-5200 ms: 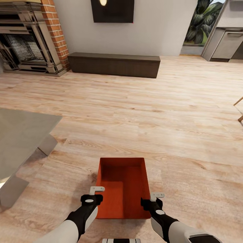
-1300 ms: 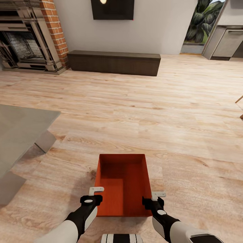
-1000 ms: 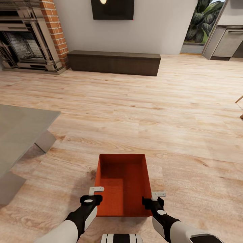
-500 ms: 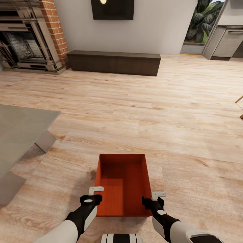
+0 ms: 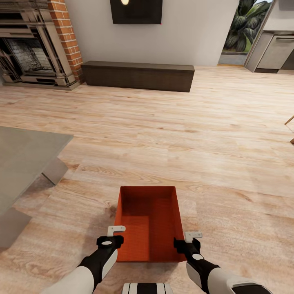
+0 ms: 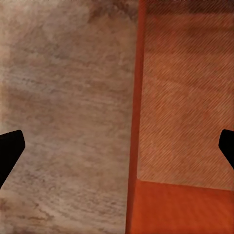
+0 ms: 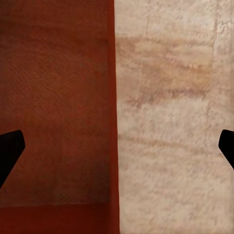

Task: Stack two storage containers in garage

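Note:
One storage container (image 5: pixel 149 224), a lidless red-orange box, rests on the light wood planks of the living room just in front of me. My left gripper (image 5: pixel 112 241) hangs over its left side wall and my right gripper (image 5: pixel 188 245) over its right side wall. In the left wrist view the left gripper (image 6: pixel 117 148) is open, its dark fingertips (image 6: pixel 9 151) far apart on either side of the container's wall (image 6: pixel 135 117). In the right wrist view the right gripper (image 7: pixel 117 148) is open in the same way across the other wall (image 7: pixel 112 97). Neither gripper holds anything.
A grey table (image 5: pixel 24 155) stands at the left. A dark low bench (image 5: pixel 139 76), a brick fireplace (image 5: pixel 36 49) and a wall TV (image 5: pixel 136 12) line the far wall. A kitchen opening (image 5: pixel 273 49) lies at the far right, and a chair leg (image 5: pixel 290 130) shows at the right edge.
The view shifted slightly since the oldest frame. In the last half second my right gripper edged a little toward me and outward; the container and left gripper stayed put.

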### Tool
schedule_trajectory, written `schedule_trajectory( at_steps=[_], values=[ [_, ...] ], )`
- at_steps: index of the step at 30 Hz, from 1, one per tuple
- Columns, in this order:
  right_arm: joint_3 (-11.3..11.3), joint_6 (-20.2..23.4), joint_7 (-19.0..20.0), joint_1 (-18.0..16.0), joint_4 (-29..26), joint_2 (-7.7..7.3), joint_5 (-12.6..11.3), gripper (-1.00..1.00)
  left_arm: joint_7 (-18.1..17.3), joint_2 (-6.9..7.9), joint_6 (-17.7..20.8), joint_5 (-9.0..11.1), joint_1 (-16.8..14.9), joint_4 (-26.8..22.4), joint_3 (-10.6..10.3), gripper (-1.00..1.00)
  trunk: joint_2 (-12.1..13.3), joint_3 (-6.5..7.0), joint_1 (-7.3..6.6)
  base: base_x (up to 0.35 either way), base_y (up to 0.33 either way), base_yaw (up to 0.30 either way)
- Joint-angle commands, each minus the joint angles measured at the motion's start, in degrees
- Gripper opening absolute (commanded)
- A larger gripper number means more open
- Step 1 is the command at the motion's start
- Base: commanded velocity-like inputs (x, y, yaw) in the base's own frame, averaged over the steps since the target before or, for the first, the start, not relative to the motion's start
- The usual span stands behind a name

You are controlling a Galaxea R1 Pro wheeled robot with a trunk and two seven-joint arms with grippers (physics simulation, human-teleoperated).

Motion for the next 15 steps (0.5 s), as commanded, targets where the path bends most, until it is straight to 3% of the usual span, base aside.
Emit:
schedule_trajectory(
  at_steps=[1, 15],
  values=[
    [0.25, -0.13, -0.28, -0.03, 0.06, 0.00, 0.01, 1.00, 0.38, 0.03, 0.37, 0.39, 0.00, -0.10, -0.49, 1.00, -0.01, -0.04, -0.01, 0.000, 0.000, 0.000],
    [0.25, -0.13, -0.28, -0.03, 0.06, -0.02, -0.05, 1.00, 0.34, 0.03, 0.37, 0.37, 0.00, -0.20, -0.50, 1.00, -0.82, -0.40, 0.43, 0.000, 0.000, 0.000]
  ],
)
